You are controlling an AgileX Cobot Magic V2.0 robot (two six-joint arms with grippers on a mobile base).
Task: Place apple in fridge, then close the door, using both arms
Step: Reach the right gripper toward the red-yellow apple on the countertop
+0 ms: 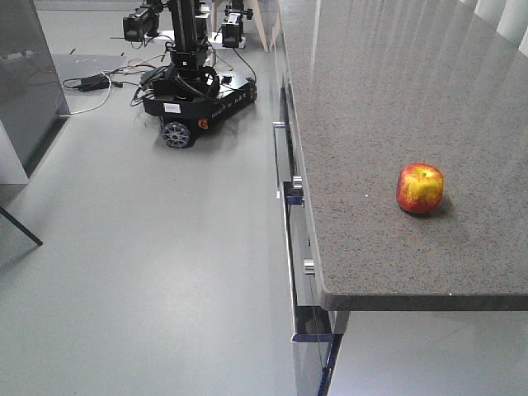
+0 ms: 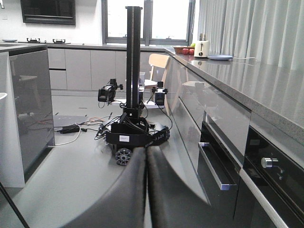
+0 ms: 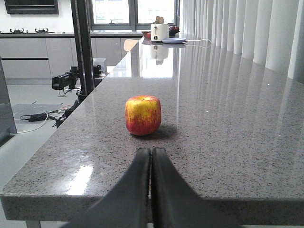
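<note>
While the apple [image 3: 143, 115] stands upright on the grey speckled counter [image 3: 228, 104], dimpled top facing up and its body too round to show a long axis, the right end effector [image 3: 151, 152] points at it from nearby, fingers pressed together, holding nothing. The left end effector [image 2: 145, 152], equally closed and empty, hangs over the floor [image 2: 71, 166].

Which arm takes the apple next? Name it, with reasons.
Right. The right gripper, shut, aims straight at the apple on the countertop. The left gripper faces the floor aisle, no apple in view.
</note>
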